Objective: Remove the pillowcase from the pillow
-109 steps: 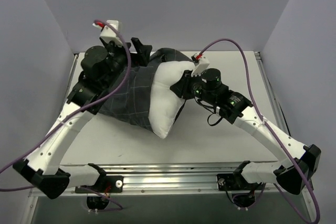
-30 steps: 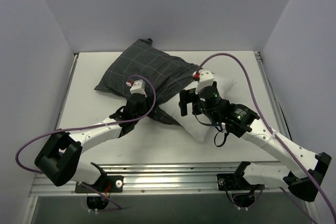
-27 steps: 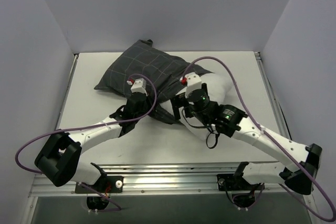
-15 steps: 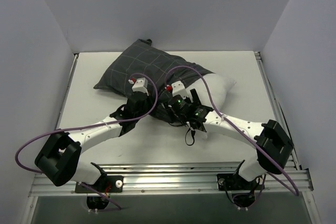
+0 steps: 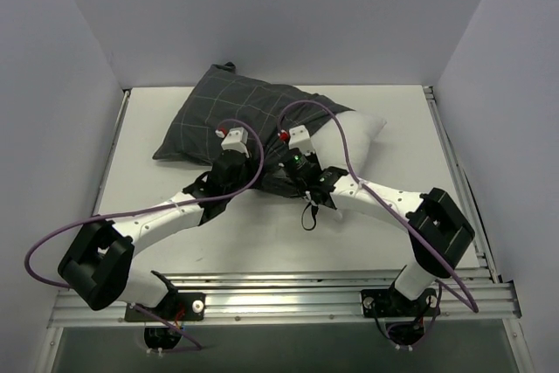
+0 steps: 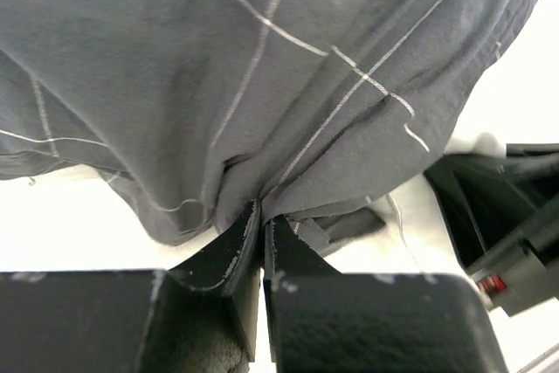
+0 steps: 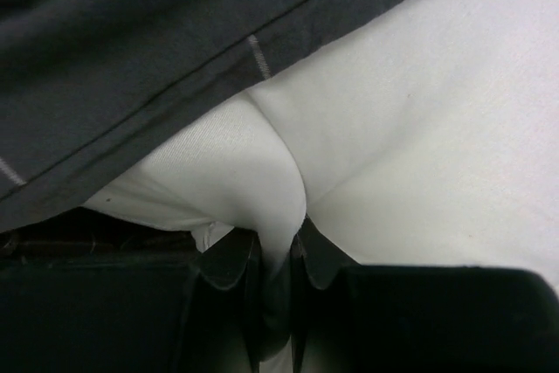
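Note:
The dark checked pillowcase (image 5: 236, 111) lies at the back of the table and covers most of the white pillow (image 5: 362, 133), whose right end sticks out. In the left wrist view my left gripper (image 6: 261, 216) is shut on a bunched fold of the pillowcase (image 6: 262, 67) at its near edge. From the top view the left gripper (image 5: 234, 183) sits at the case's front hem. My right gripper (image 7: 278, 246) is shut on a pinch of the pillow (image 7: 262, 172), just under the pillowcase hem (image 7: 175, 58). In the top view the right gripper (image 5: 293, 179) is close beside the left one.
The white table (image 5: 148, 189) has a raised metal rail (image 5: 279, 290) along its near edge and side rails. Grey walls close in at the left, back and right. Purple cables loop over both arms.
The right arm came down to the case's opening, and its jaws closed on the pillow. The pillowcase bundle shifted slightly up and left. The left gripper closed on a fold of the pillowcase.

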Controlling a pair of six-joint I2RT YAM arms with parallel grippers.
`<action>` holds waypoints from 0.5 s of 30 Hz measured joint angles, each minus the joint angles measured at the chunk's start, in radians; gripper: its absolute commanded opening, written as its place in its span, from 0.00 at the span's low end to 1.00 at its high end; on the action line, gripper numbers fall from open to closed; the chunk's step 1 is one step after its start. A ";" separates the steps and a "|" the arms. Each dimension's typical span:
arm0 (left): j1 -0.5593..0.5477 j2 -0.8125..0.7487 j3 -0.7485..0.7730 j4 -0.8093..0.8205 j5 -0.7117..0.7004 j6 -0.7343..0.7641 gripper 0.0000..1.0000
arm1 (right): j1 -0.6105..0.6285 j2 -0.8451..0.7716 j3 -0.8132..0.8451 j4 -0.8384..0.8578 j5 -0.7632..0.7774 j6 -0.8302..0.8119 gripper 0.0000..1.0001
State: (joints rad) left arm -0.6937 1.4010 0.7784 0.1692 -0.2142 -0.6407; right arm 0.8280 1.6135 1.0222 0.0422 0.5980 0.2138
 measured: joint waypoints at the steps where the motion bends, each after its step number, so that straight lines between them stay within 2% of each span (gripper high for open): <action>1: 0.000 0.000 0.010 -0.008 -0.005 0.003 0.10 | 0.006 -0.003 0.018 -0.022 -0.010 -0.001 0.00; 7: 0.019 0.005 0.125 -0.091 -0.109 0.018 0.03 | 0.011 -0.102 0.146 -0.196 -0.114 0.002 0.00; 11: 0.070 0.004 0.194 -0.138 -0.166 -0.042 0.03 | -0.010 -0.237 0.220 -0.290 -0.234 0.018 0.00; 12: 0.081 0.000 0.201 -0.140 -0.160 -0.060 0.06 | -0.030 -0.274 0.223 -0.299 -0.275 0.021 0.00; 13: 0.089 -0.007 0.202 -0.139 -0.143 -0.075 0.12 | -0.049 -0.306 0.223 -0.308 -0.316 0.024 0.00; 14: 0.092 -0.017 0.202 -0.141 -0.122 -0.086 0.37 | -0.068 -0.338 0.218 -0.316 -0.354 0.025 0.00; 15: 0.093 -0.028 0.200 -0.143 -0.100 -0.087 0.53 | -0.077 -0.355 0.212 -0.320 -0.374 0.025 0.00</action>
State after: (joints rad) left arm -0.6006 1.3727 0.9787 0.0265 -0.3145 -0.7280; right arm 0.7506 1.2583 1.2339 -0.2783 0.2237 0.2390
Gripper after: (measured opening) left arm 0.197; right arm 0.067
